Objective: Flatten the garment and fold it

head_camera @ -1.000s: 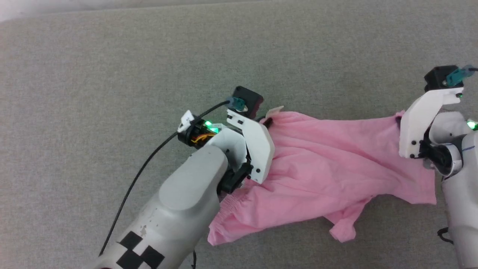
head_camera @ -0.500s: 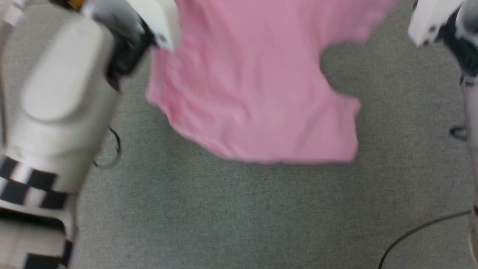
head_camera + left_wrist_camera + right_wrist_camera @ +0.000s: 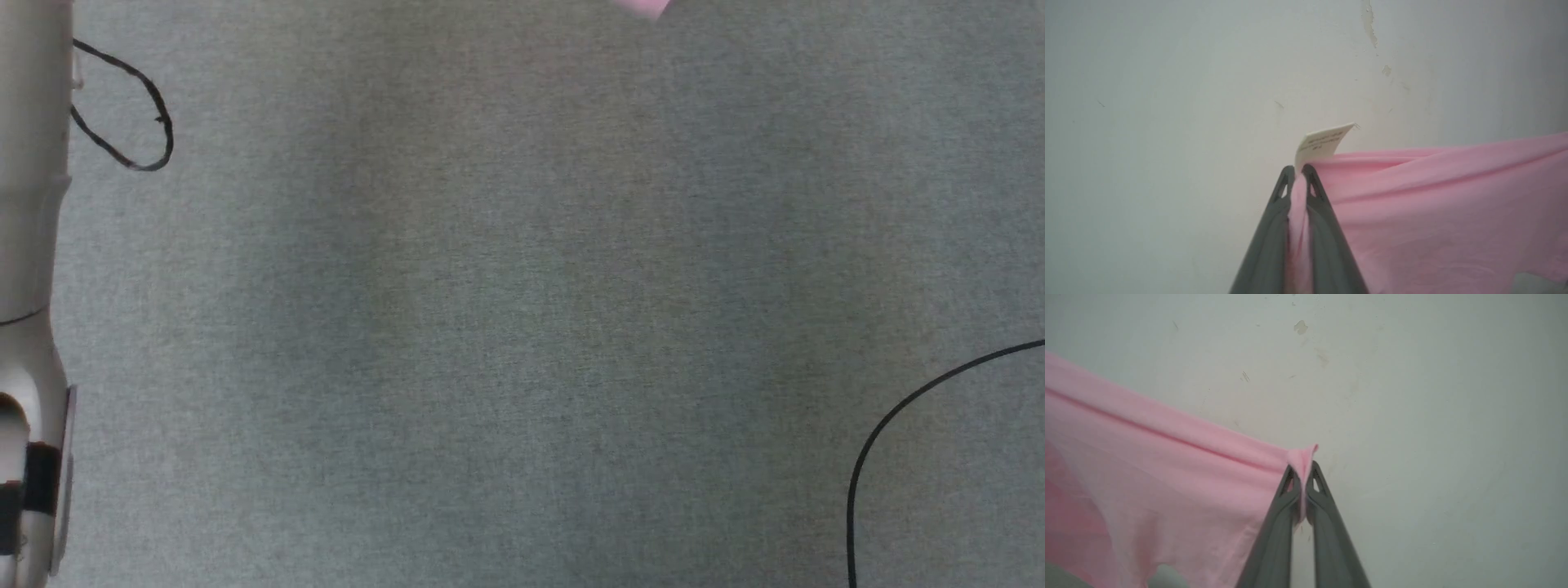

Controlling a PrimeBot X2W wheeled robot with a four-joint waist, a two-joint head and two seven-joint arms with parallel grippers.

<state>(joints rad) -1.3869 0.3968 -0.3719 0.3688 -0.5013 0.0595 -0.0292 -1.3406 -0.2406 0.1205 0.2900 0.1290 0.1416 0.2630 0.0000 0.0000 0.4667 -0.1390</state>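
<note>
The pink garment hangs stretched between both grippers, in front of a pale wall. My left gripper is shut on one corner, where a white label sticks up above the fingertips. The opposite corner is pinched in my right gripper, which is shut, and the garment trails off to that view's left. In the head view just a small pink tip of the garment shows at the top edge, above the grey cloth surface.
My pale left forearm runs down the left edge of the head view, with a looped black cable beside it. Another black cable curves in at the lower right. The wall behind the garment has chipped paint marks.
The garment, a second ago pinned low on the grey surface by both grippers, has been raised until it hangs out of the head view's top. The whole head picture has shifted too.
</note>
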